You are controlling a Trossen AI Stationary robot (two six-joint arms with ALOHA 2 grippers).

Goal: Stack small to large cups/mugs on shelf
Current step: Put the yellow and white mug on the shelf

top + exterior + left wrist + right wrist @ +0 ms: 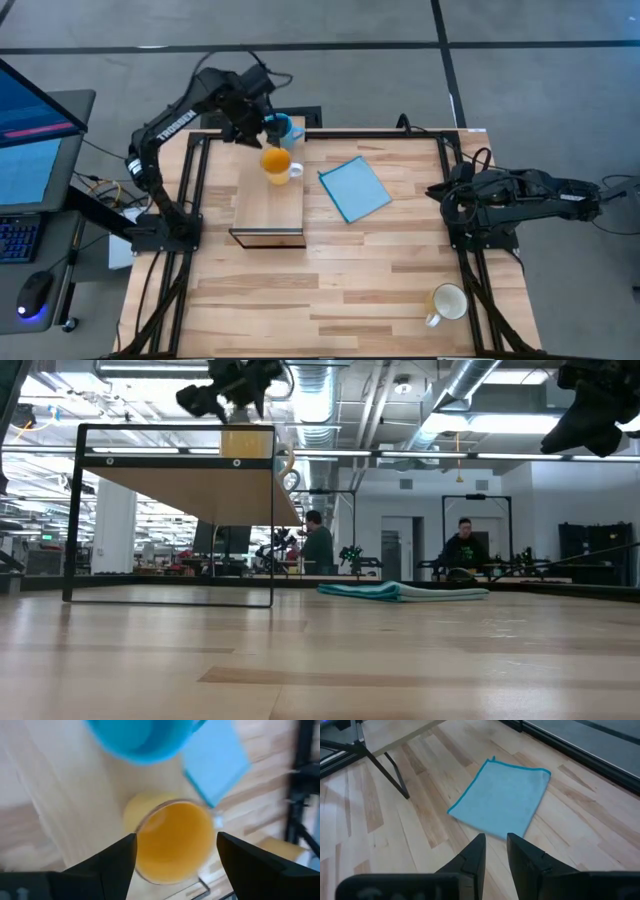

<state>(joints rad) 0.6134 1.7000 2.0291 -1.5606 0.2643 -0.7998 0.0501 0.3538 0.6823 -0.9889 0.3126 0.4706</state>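
Presently the orange mug stands on the far end of the shelf, mouth up, its handle towards the blue cloth. The light-blue mug lies just beyond it, at the counter's far edge. The left claw hangs directly above the orange mug, fingers apart and gripping nothing, so the blue mug sits just ahead of it. The cream mug rests at the near right, well apart, nearer the right claw, which waits to the right of the cloth, its fingers nearly together, empty.
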